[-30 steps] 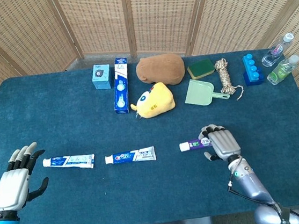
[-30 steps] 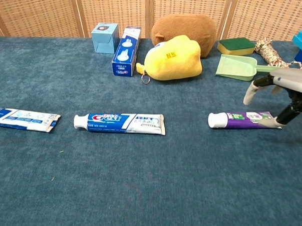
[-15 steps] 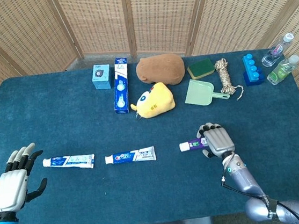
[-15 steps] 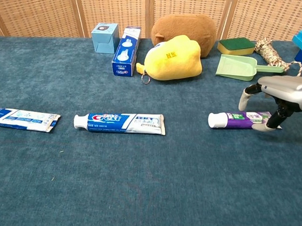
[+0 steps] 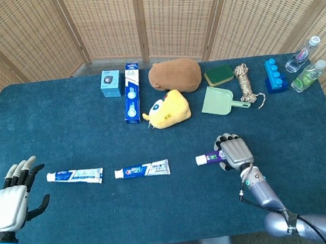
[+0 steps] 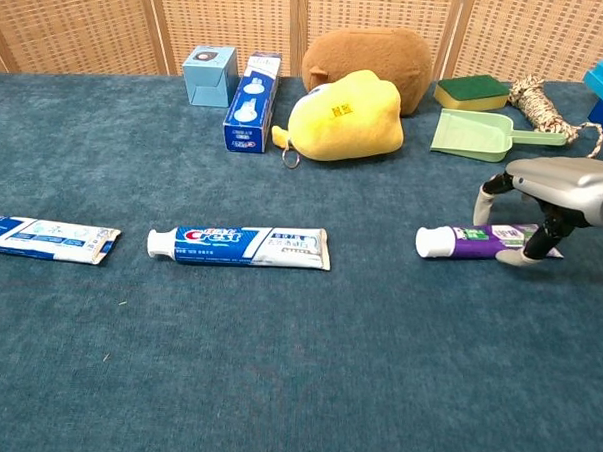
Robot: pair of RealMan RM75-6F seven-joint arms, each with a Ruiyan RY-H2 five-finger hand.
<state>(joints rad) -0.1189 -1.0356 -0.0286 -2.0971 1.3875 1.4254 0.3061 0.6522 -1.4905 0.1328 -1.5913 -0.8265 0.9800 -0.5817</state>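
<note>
A purple toothpaste tube lies on the blue table cloth at the right. My right hand arches over its tail end. The thumb touches the tube's near edge and the fingers curl down at its far edge. The tube rests flat on the cloth. A blue Crest tube lies in the middle, and a white-blue tube lies to its left. My left hand hovers open by the table's left front, a little left of that tube, fingers spread and holding nothing.
Along the back stand a small blue box, a boxed toothpaste, a brown plush, a yellow plush, a sponge, a green dustpan, a rope coil, blue blocks and two bottles.
My right hand has slid left along the purple tube and sunk lower, its thumb and fingers closing in on the tube. The left hand barely moved. The tubes lie unmoved.
</note>
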